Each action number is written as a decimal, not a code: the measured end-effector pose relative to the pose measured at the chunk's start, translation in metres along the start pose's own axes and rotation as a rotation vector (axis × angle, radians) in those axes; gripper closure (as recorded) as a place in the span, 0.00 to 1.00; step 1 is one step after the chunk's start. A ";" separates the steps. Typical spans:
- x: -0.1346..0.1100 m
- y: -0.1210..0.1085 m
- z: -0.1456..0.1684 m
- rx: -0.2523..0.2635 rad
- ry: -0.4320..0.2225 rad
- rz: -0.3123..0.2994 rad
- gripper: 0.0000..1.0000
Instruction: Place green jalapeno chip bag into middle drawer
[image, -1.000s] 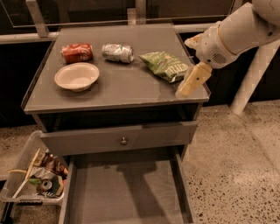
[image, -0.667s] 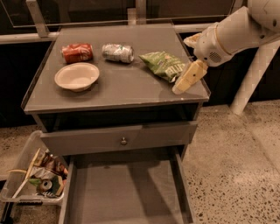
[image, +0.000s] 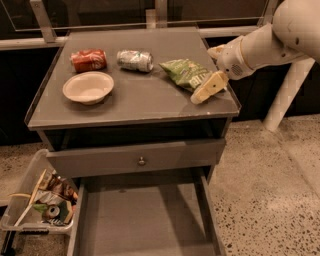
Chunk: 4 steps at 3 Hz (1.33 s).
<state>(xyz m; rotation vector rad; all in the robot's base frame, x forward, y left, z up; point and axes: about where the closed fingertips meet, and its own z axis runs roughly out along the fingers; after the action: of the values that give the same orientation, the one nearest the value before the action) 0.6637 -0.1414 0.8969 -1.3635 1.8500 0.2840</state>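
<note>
Your small crinkly olive-green jalapeno chip bag (image: 182, 71) lies flat at the right of the gray worktop (image: 135, 102), well apart from the red soda can (image: 88, 60) and pale round bowl (image: 88, 87), with the crushed silver can (image: 135, 60) nearer on its left, so you have room from the right. The wide shallow gray middle drawer (image: 145, 220) stands pulled out below, bare-floored and ready to receive it. Your white arm's two-finger gripper (image: 206, 75) sits at the bag's right end, its tan fingers (image: 210, 86) spread wide to either side, grasping nothing yet; the near one seems to touch the bag's edge.
</note>
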 end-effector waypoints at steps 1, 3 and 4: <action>-0.002 -0.009 0.022 0.012 0.002 0.011 0.00; 0.001 -0.014 0.060 0.040 0.091 0.008 0.00; 0.011 -0.014 0.075 0.026 0.145 0.040 0.00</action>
<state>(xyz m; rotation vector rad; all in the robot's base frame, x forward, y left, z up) 0.7100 -0.1100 0.8441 -1.3614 1.9950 0.1858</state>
